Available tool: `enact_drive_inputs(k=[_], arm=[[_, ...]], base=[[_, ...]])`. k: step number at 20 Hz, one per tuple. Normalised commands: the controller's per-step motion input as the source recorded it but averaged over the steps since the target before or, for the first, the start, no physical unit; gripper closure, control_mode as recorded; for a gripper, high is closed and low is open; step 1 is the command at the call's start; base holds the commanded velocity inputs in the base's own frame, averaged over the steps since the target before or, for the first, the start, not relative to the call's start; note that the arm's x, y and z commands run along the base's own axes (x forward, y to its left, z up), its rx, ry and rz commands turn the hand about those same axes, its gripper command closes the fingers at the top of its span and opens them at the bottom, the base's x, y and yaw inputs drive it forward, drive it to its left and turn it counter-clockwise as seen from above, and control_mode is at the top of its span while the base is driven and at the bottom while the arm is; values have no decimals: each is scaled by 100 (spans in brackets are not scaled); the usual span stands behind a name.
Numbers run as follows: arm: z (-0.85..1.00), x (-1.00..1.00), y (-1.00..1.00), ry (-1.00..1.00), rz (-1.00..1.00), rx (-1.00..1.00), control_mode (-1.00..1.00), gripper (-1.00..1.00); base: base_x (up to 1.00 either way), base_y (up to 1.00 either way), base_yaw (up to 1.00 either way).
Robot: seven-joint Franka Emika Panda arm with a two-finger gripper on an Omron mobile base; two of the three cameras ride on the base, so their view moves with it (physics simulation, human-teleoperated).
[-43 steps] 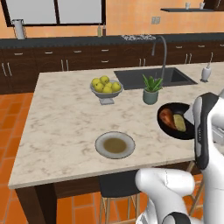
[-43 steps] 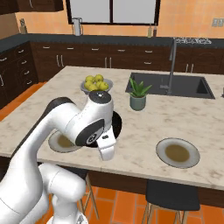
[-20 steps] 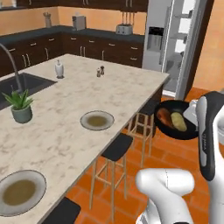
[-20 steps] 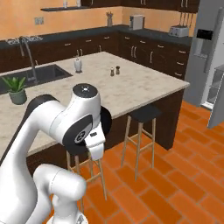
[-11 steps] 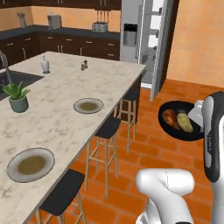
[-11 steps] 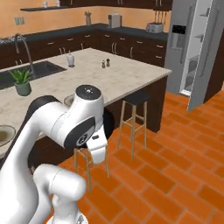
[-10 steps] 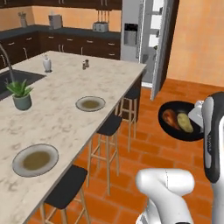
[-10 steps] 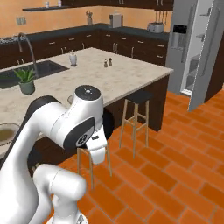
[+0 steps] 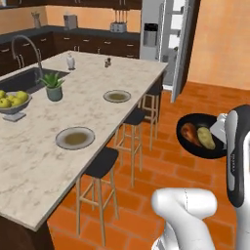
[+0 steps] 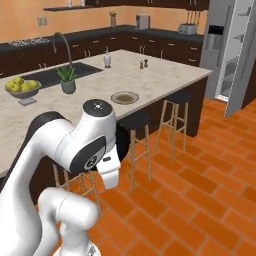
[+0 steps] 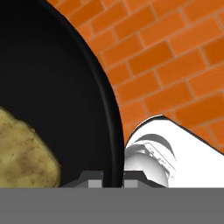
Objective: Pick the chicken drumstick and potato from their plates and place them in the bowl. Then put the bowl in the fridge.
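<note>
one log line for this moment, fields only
phase: carrying bowl to fridge | fingers: shut on bowl rim | in bowl: chicken drumstick, potato | plates: empty | fridge door: open

Black bowl (image 9: 201, 136), seemingly yellowish-tan potato (image 9: 206, 138)

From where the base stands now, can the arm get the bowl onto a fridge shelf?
Probably not yet. The tool is shut on the bowl's rim, holding it above the brick floor, and the fridge stands well beyond it past the island's far end. Its door is open, so the way looks free.
</note>
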Motion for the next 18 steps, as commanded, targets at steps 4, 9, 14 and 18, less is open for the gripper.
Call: enact_drive_inputs(k=[4, 9, 14, 18], arm=[[0, 0, 0, 0, 0, 0, 100, 100], [0, 0, 0, 0, 0, 0, 100, 100], [0, 0, 0, 0, 0, 0, 100, 100], [0, 0, 0, 0, 0, 0, 100, 100]], base=[[-100, 63, -2], [-75, 100, -26], [-46, 100, -33], [6, 100, -9]])
